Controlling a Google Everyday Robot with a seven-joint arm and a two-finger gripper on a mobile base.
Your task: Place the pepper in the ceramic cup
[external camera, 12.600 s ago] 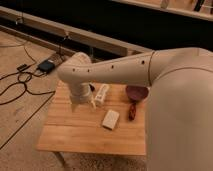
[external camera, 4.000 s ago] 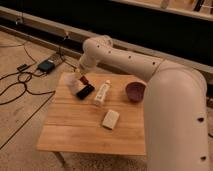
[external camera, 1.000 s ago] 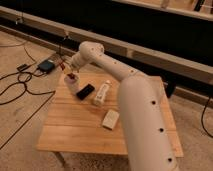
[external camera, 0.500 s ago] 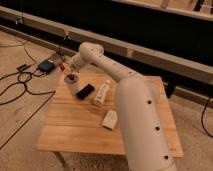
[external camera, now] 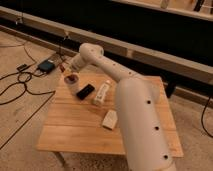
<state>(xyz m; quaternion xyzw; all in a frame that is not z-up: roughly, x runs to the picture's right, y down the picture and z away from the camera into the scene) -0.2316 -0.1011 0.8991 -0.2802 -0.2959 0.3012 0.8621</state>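
Note:
The ceramic cup (external camera: 71,86) is pale whitish-pink and stands upright near the table's far left corner. A small dark red shape, the pepper (external camera: 71,78), shows at the cup's mouth. My gripper (external camera: 64,68) hangs just above and slightly left of the cup, at the end of the white arm (external camera: 107,62) that reaches across the table from the right. I cannot tell whether the gripper still touches the pepper.
A black flat object (external camera: 86,91), a clear plastic bottle (external camera: 101,93) lying down and a white block (external camera: 109,119) sit on the wooden table (external camera: 75,132). The arm hides the table's right part. A blue box (external camera: 46,65) and cables lie on the floor at left.
The arm has swung from the table's middle to its far left corner over the cup. In the last second the gripper has only shifted slightly up and left.

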